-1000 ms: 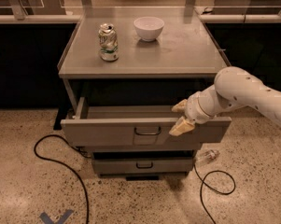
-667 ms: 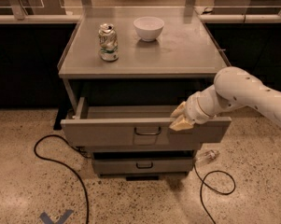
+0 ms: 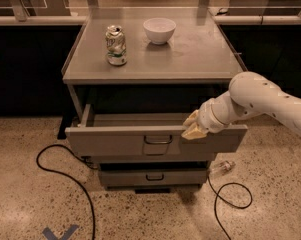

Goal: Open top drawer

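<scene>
At the upper edge of the top drawer [image 3: 115, 141], right of its dark loop handle [image 3: 158, 140], sits the gripper [image 3: 194, 128], reaching in from the right on a white arm [image 3: 260, 100]. The jaws are closed; their tan tips lie against the drawer front's rim. The top drawer stands partly pulled out, its shallow tray showing behind and to the left of the jaws. Below them a narrower lower drawer [image 3: 125, 177] is shut. Above and behind them on the cabinet's surface [image 3: 205, 54] stand a dented can [image 3: 116, 45] and a white bowl [image 3: 159, 30]. Below and to the right, a small clear bottle [image 3: 221, 167] lies on the floor near a black cable [image 3: 233, 202].
</scene>
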`<action>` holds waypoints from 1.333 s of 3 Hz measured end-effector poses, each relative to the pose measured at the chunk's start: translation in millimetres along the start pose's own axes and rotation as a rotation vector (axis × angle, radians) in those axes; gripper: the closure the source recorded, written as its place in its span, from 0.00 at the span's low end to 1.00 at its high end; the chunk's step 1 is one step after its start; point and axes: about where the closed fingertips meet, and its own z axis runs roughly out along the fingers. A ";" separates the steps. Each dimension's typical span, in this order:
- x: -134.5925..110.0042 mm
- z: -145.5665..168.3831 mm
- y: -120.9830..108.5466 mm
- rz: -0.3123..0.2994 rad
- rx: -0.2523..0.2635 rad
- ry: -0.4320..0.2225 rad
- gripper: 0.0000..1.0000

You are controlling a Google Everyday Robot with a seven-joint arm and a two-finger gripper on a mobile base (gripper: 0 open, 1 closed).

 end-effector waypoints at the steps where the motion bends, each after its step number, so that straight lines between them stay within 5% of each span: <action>1: 3.9 0.1 9.5 -0.014 -0.010 0.007 1.00; 4: 2.9 -7.7 26.8 -0.036 0.013 0.008 1.00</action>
